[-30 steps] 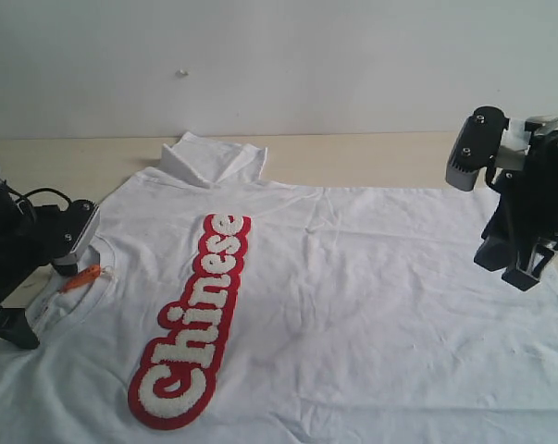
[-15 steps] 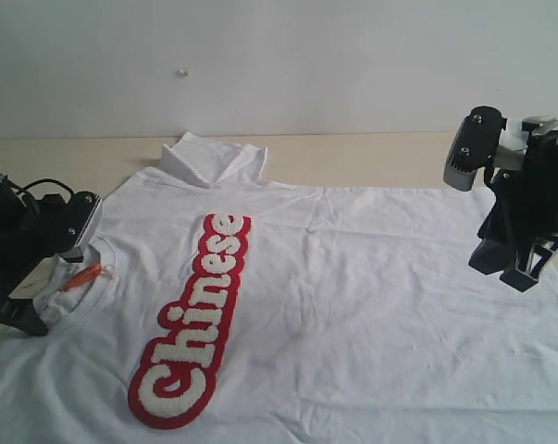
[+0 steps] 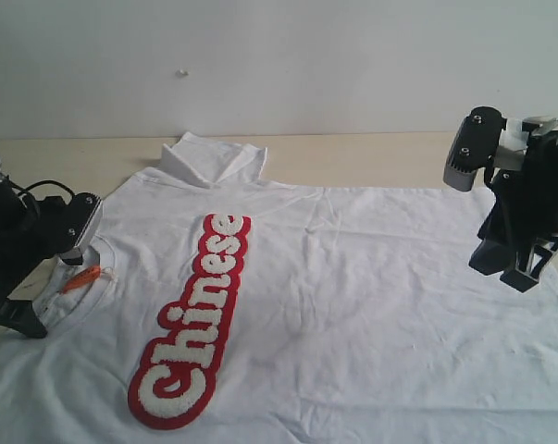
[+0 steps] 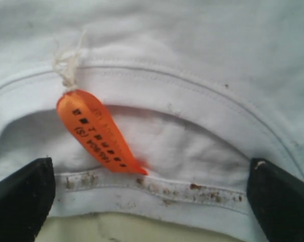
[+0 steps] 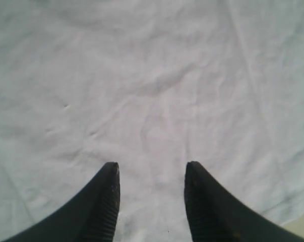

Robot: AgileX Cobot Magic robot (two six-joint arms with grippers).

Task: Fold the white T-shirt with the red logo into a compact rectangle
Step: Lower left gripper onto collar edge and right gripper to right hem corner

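White T-shirt [image 3: 371, 305] lies flat, chest up, on the table [image 3: 371, 153], red logo [image 3: 193, 324] showing. We judge it light, limp, non-slippery; grip at collar [image 4: 192, 96] or hem edges. Left end effector [image 4: 152, 199] spread wide over the collar near the orange tag [image 4: 99, 133]; right end effector [image 5: 152, 201] spread above plain fabric. No containers.

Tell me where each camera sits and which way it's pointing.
Exterior: off the arms, facing across the white T-shirt toward the wall; both arms show.
Left wrist: above the collar and orange tag, looking down; left gripper tips show.
Right wrist: above plain fabric, looking down; right gripper tips show.
Shared: exterior and left wrist both show the orange tag.
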